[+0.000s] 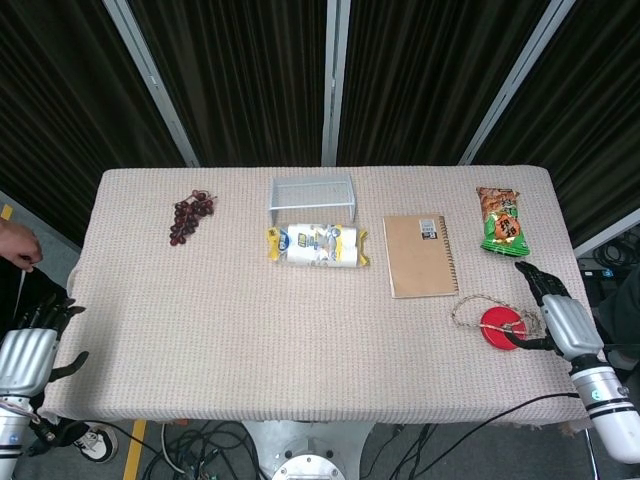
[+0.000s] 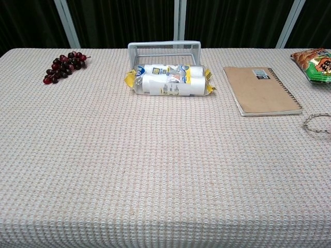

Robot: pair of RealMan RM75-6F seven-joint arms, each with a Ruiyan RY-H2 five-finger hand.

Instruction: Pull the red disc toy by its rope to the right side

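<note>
The red disc toy lies flat near the table's right front edge in the head view. Its rope lies in a loose loop on the cloth just left of the disc. One end of that rope loop shows at the right edge of the chest view. My right hand hovers just right of the disc, fingers spread, thumb reaching over the disc, holding nothing I can see. Off the left front corner of the table, my left hand is held with its fingers apart and empty.
A brown notebook and a green snack bag lie behind the disc. A wire basket, a wrapped pack and dark grapes sit further left. A person's hand shows at the left edge.
</note>
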